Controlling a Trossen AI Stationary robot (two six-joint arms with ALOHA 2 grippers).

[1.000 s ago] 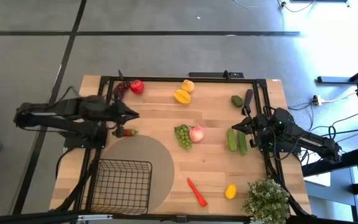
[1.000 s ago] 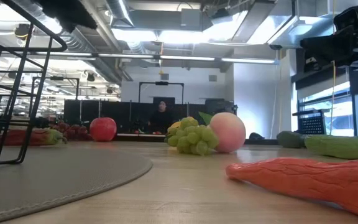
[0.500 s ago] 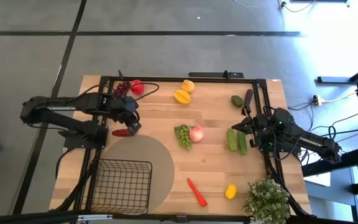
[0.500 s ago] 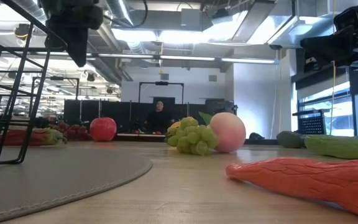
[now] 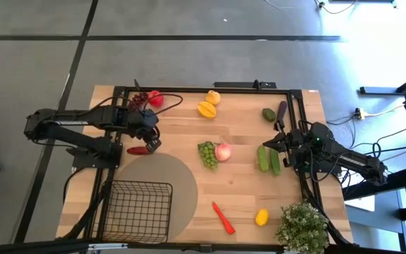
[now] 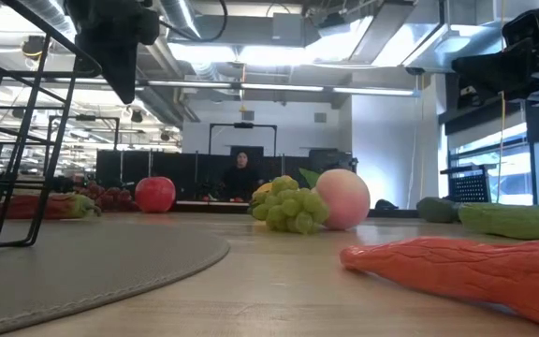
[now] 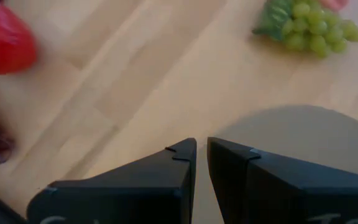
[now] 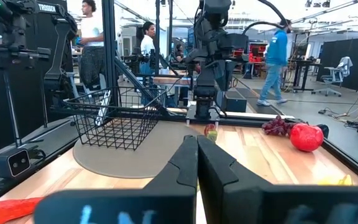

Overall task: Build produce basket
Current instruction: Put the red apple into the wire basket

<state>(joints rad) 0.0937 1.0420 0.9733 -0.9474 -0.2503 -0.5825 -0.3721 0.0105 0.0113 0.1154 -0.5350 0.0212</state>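
The black wire basket (image 5: 141,210) stands on the round tan mat (image 5: 175,176) at the near left. Produce lies scattered on the table: a red apple (image 5: 155,99) and purple grapes (image 5: 138,101) at the far left, green grapes (image 5: 207,154) with a peach (image 5: 223,151) in the middle, cucumbers (image 5: 263,158), and a red chili (image 5: 138,149) by the mat's far edge. My left gripper (image 5: 153,142) hangs tipped downward above that chili, shut with only a slit between its fingers (image 7: 179,168) and nothing in it. At the right edge my right gripper (image 5: 282,141) waits, shut.
Yellow fruits (image 5: 206,109), an eggplant (image 5: 282,111), a second red chili (image 5: 223,217) and a lemon (image 5: 261,217) lie around. A bushy potted plant (image 5: 303,227) stands at the near right corner. A black frame (image 5: 210,89) borders the table. People move in the room behind.
My left gripper has tipped from nearly level to pointing steeply down and has rolled about its own axis. It has sunk a little toward the near edge, coming into the low view from above. Its fingers keep the same narrow gap.
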